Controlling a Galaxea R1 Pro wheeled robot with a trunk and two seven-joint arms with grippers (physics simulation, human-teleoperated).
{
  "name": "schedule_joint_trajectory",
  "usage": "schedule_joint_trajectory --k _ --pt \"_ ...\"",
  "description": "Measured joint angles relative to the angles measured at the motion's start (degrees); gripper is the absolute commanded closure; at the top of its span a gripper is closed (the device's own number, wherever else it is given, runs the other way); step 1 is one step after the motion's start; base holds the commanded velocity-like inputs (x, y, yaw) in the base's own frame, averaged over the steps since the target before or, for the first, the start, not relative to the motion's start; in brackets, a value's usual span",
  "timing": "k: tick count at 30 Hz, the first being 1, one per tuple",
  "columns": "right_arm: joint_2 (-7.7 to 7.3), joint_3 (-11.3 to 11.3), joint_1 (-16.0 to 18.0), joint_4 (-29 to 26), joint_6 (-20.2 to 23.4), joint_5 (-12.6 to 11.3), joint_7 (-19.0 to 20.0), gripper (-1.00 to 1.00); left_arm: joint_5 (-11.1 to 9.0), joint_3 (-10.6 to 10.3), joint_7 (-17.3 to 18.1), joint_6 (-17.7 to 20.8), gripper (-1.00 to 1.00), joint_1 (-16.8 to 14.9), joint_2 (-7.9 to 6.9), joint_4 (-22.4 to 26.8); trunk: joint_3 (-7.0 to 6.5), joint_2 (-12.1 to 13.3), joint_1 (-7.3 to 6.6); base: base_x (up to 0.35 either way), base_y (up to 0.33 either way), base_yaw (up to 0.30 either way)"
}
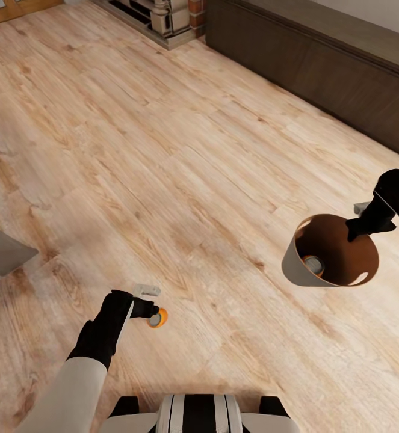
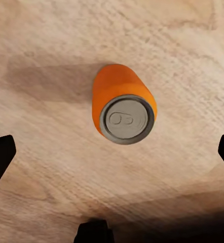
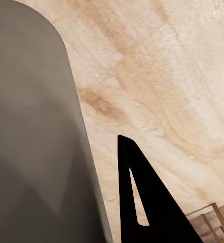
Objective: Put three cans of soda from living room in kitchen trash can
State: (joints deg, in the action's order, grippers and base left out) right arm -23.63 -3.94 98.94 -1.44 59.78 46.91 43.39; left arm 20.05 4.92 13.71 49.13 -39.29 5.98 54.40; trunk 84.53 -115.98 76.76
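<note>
the light wood plank floor (image 1: pixel 181 150) carries everything, with a dark brown cabinet (image 1: pixel 319 66) along its far edge. the round grey bin with a glossy brown-orange inside (image 1: pixel 328 252) is tilted, the right gripper (image 1: pixel 360 227) at its rim with one finger (image 3: pixel 142 202) outside the grey wall, pinching it, and an orange soda can with grey ends (image 1: pixel 313 264) inside. a second orange can (image 2: pixel 123 107) stands upright on the floor beneath the left gripper (image 1: pixel 145 308), whose jaws are spread wide apart and clear of it.
</note>
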Motion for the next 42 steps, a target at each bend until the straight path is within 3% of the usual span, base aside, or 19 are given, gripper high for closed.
schedule_joint_trajectory --k 16,20,23,31,38,42 --pt "0.11 0.2 -0.1 0.0 0.1 -0.2 -0.1 1.0 0.0 0.0 0.0 0.0 -1.0 0.0 0.08 -0.1 4.33 -6.4 3.51 0.0 0.0 0.0" --pt "0.12 -1.6 0.0 0.0 0.0 -0.1 -0.2 1.0 0.0 0.0 0.0 -0.1 -1.0 0.0 0.09 -0.1 5.41 -8.0 4.39 0.0 0.0 0.0" --pt "0.08 -2.6 0.0 0.0 -0.1 0.3 -0.2 1.0 -0.1 0.0 0.0 -0.1 -1.0 0.1 0.09 0.1 5.69 -8.0 4.39 0.0 0.0 0.0" --pt "0.06 -1.9 0.0 0.0 0.0 -0.3 -0.2 1.0 -0.2 -0.2 0.0 -0.1 -1.0 0.1 0.36 0.3 6.41 -8.0 4.39 0.137 -0.009 0.0" --pt "0.0 -2.5 0.0 0.0 0.0 0.1 -0.2 1.0 -0.2 -0.3 0.0 -0.1 -1.0 0.2 0.52 0.4 7.05 -8.0 4.39 0.026 -0.003 0.0" --pt "-0.02 -2.3 0.0 0.0 0.0 -0.1 -0.2 1.0 -0.2 -0.3 0.0 -0.1 -1.0 0.2 0.84 0.4 8.13 -9.6 5.27 0.002 0.0 0.0"
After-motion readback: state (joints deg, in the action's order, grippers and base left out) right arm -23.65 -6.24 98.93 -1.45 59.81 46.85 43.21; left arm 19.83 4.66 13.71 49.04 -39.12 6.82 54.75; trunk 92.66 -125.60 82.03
